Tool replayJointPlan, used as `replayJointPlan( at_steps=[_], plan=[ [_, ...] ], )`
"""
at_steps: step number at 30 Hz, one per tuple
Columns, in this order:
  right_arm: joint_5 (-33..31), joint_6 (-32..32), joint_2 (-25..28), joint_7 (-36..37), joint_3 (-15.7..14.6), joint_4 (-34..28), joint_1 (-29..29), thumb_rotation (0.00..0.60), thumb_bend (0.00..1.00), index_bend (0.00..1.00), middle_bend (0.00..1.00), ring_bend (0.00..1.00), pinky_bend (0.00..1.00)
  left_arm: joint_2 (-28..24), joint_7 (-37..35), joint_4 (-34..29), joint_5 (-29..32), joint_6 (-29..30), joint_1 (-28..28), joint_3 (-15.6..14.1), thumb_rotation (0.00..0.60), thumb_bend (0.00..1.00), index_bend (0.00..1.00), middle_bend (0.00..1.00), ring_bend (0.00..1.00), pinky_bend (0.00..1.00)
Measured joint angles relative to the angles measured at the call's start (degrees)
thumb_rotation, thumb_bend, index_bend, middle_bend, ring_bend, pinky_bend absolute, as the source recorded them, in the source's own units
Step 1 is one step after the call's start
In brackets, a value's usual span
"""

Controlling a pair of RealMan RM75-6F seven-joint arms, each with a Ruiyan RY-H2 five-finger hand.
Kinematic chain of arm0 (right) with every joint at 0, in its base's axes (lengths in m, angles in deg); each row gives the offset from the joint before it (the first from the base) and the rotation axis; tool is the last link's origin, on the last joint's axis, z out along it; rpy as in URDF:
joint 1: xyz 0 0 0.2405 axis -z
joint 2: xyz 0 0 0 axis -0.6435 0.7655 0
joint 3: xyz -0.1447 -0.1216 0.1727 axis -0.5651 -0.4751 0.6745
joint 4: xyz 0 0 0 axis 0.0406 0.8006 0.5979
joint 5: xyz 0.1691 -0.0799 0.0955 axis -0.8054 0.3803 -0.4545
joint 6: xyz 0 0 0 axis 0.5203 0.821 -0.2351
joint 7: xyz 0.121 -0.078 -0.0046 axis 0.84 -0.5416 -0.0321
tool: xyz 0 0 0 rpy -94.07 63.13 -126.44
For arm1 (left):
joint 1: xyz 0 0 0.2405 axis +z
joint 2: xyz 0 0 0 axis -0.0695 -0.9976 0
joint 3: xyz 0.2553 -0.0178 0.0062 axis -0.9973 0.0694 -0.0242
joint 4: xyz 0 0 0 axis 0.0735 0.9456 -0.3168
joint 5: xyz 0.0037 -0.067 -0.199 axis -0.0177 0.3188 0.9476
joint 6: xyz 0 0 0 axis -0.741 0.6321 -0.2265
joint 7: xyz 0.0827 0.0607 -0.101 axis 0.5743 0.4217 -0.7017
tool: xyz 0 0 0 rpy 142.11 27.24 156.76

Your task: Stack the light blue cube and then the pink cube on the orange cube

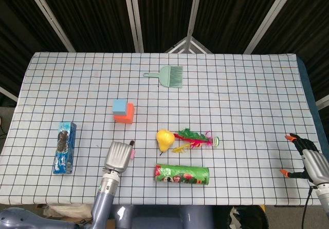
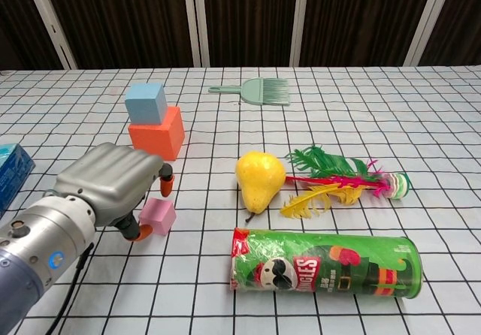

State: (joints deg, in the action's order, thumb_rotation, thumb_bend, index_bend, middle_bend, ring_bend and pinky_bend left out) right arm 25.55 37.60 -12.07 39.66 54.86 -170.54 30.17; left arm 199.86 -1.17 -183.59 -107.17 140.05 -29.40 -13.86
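The light blue cube (image 1: 120, 106) (image 2: 146, 102) sits on top of the orange cube (image 1: 126, 115) (image 2: 156, 134) at the left middle of the table. Nearer the front, the small pink cube (image 1: 132, 154) (image 2: 159, 215) lies low on the cloth. My left hand (image 1: 118, 156) (image 2: 113, 182) is curled over it from the left and has its thumb against it, but does not grip it. Most of the cube is hidden under the hand in the head view. My right hand (image 1: 311, 159) hangs at the table's right front edge with its fingers spread and nothing in it.
A yellow pear (image 2: 259, 178) and a feather shuttlecock (image 2: 342, 181) lie right of the pink cube. A green chips can (image 2: 323, 264) lies in front of them. A blue biscuit pack (image 1: 65, 148) is at the left, a green brush (image 1: 169, 76) at the back.
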Motion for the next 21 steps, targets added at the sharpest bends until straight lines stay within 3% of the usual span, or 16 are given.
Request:
replayJointPlan(
  at_steps=[13,21],
  plan=[
    [0.18,-0.13,0.14,0.97,-0.15,0.14,-0.03,0.6,0.14,0.14,0.09,0.1,0.06,-0.26,-0.47,0.11,-0.49,-0.57,0.28,-0.04,0.6,0.32,0.44,0.92,0.79,0.91],
    [0.14,-0.53,0.11,0.39,-0.24,-0.03,-0.24,0.6,0.14,0.14,0.09,0.1,0.06,-0.86,-1.41,-0.59,-0.91,-0.83,0.46,0.36,0.6,0.42,0.45,0.92,0.79,0.91]
  ],
)
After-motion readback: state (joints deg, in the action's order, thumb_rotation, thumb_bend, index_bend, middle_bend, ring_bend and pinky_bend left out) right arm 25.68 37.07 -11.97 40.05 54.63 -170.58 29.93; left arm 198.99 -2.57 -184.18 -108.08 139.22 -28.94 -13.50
